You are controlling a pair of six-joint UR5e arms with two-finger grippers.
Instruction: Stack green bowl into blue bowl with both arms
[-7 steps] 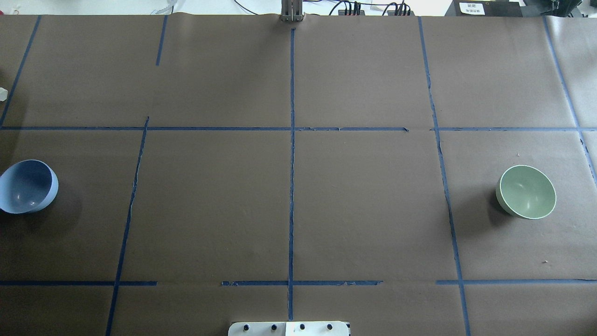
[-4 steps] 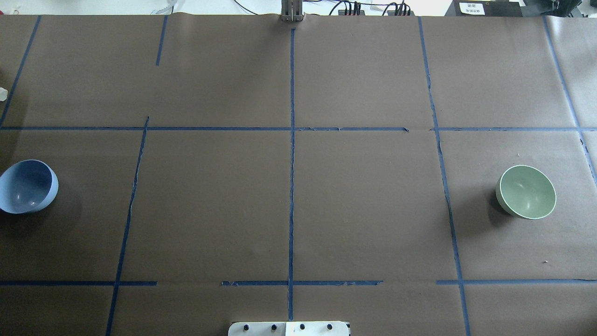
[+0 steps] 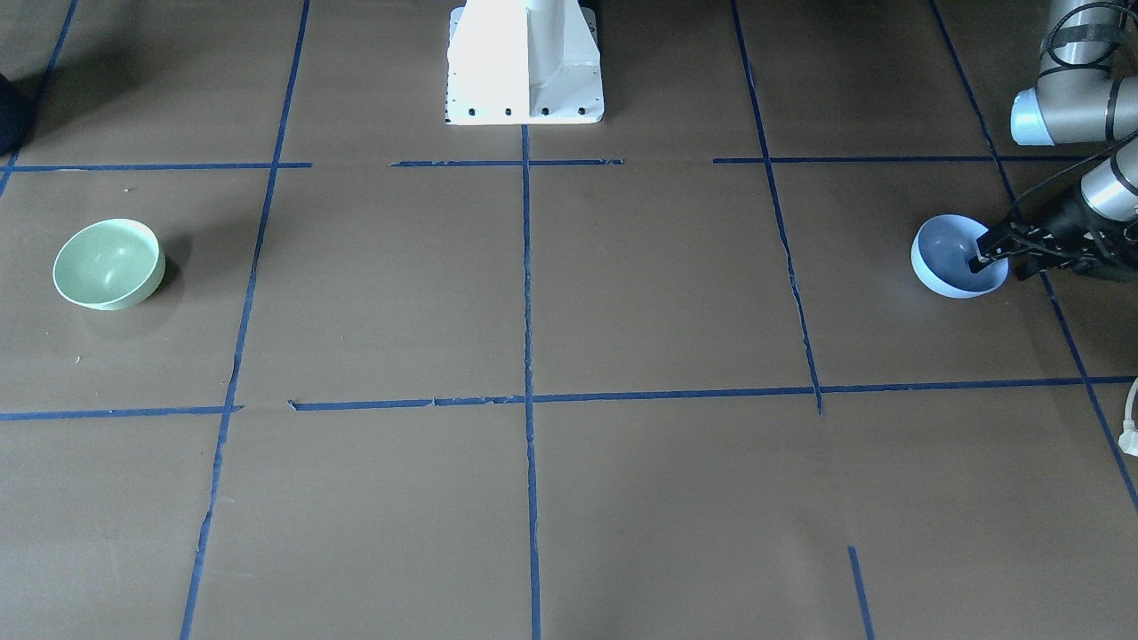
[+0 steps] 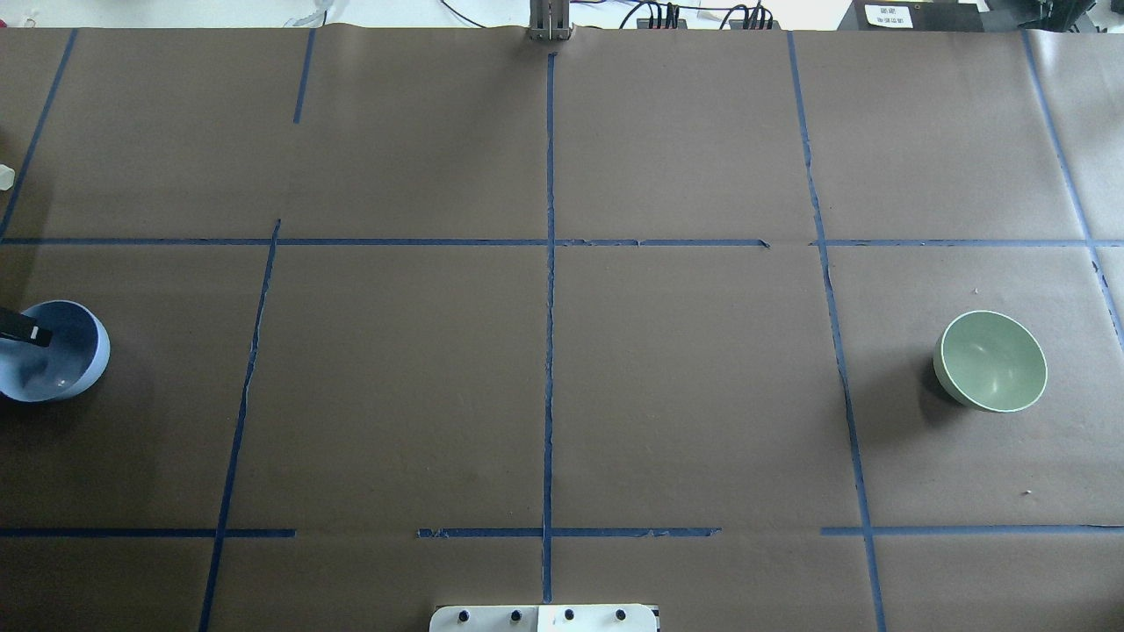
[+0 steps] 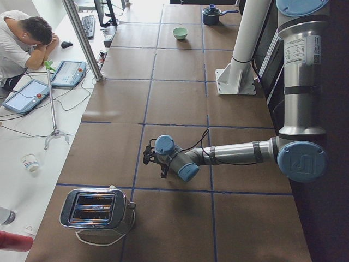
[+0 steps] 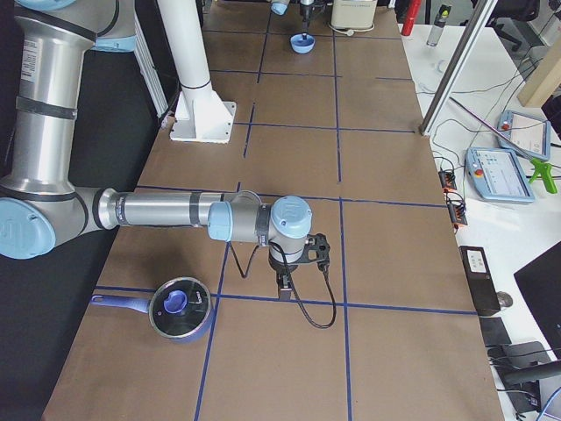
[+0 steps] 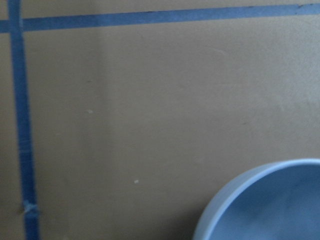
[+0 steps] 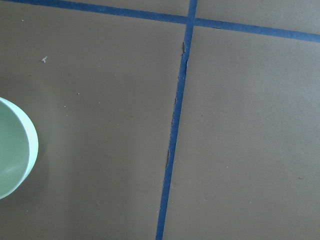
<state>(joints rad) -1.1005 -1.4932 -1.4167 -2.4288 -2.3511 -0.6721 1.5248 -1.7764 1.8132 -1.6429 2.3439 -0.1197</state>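
Observation:
The blue bowl (image 3: 951, 258) stands upright at the table's end on my left; it also shows in the overhead view (image 4: 61, 360) and the left wrist view (image 7: 270, 205). My left gripper (image 3: 987, 252) is open at the bowl's outer rim, and one fingertip (image 4: 33, 334) reaches inside it. The green bowl (image 3: 108, 263) stands alone at the opposite end; it also shows in the overhead view (image 4: 993, 360) and the right wrist view (image 8: 15, 150). My right gripper (image 6: 285, 285) points down at the table near it. I cannot tell whether it is open or shut.
The white pedestal base (image 3: 524, 62) stands at the robot's edge. A toaster (image 5: 95, 210) sits beyond the blue bowl, and a lidded pot (image 6: 180, 307) beyond the green one. An operator (image 5: 27, 38) sits at a side desk. Blue tape lines cross the brown table.
A finger of my left gripper has come in from the overhead view's left edge and now reaches into the blue bowl, shading it. Neither bowl has moved.

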